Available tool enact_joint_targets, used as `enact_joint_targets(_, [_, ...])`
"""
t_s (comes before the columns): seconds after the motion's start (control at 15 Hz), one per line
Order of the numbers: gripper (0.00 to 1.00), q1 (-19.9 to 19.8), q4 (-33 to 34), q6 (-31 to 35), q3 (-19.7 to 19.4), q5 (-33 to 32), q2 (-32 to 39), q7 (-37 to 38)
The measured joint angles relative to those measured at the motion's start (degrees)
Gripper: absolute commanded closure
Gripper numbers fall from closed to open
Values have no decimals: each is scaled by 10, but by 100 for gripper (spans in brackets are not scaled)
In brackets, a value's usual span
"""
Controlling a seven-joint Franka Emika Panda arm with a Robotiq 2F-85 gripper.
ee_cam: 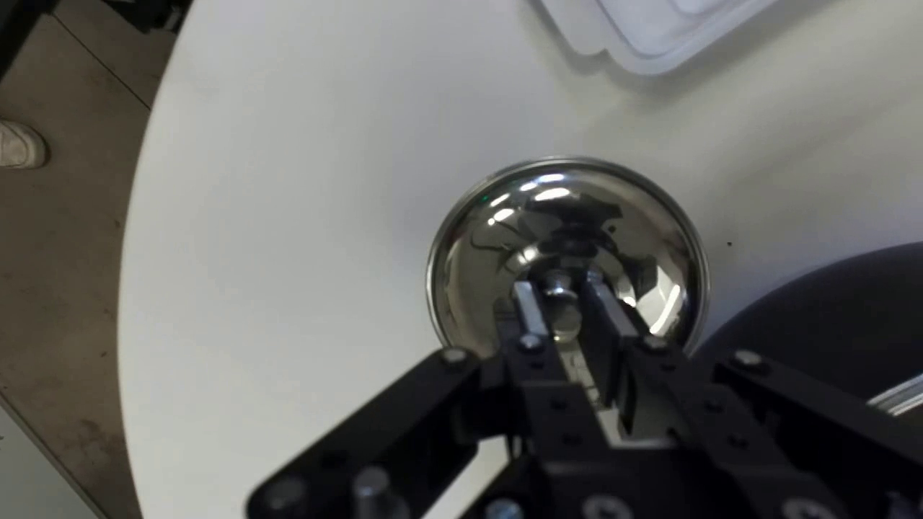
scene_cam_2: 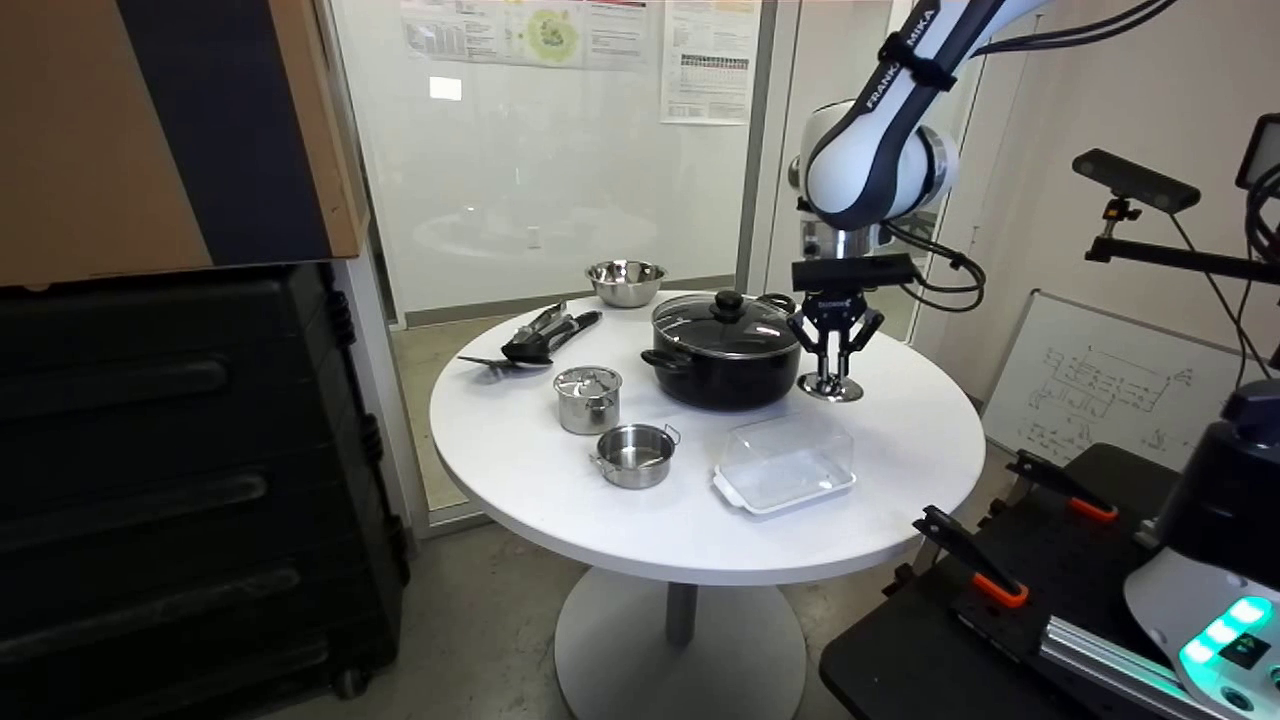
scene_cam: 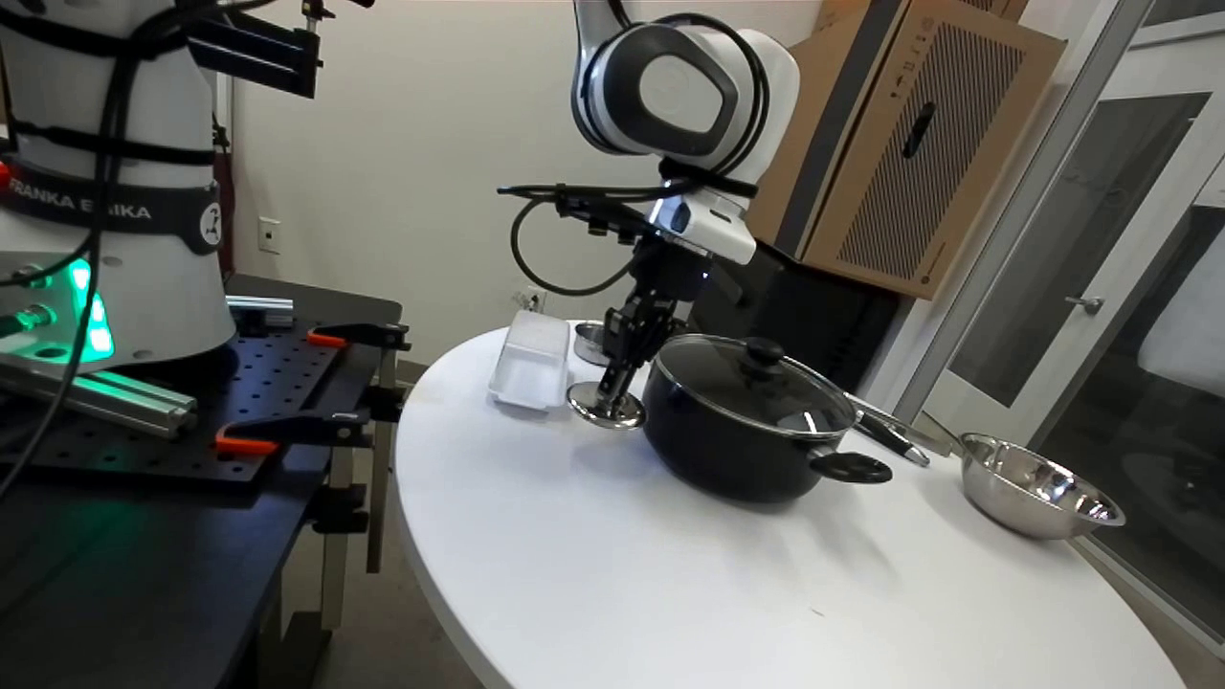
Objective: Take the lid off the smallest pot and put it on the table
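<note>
Apparently the gripper [ee_cam: 559,281] grasps the lid [scene_cam_2: 830,391] from straight above, just beside the black pot [scene_cam_2: 725,372]; release hinges on it touching the bench [scene_cam_2: 905,445], unclear here.

Black pot [scene_cam_2: 728,380] near utensils [scene_cam_2: 535,350]; steel bowl [scene_cam_2: 626,292]; whiteboard [scene_cam_2: 1100,385].

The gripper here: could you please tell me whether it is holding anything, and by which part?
The gripper holds the small silvery lid by its central knob, between the two fingers.
</note>
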Motion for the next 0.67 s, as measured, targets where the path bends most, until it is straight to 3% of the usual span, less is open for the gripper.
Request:
enact_joint_targets(0.33, [95, 48, 51, -3, -23, -3, 74, 17])
enact_joint_targets(0.67, [95, 68, 61, -2, -40, -3, 108, 17])
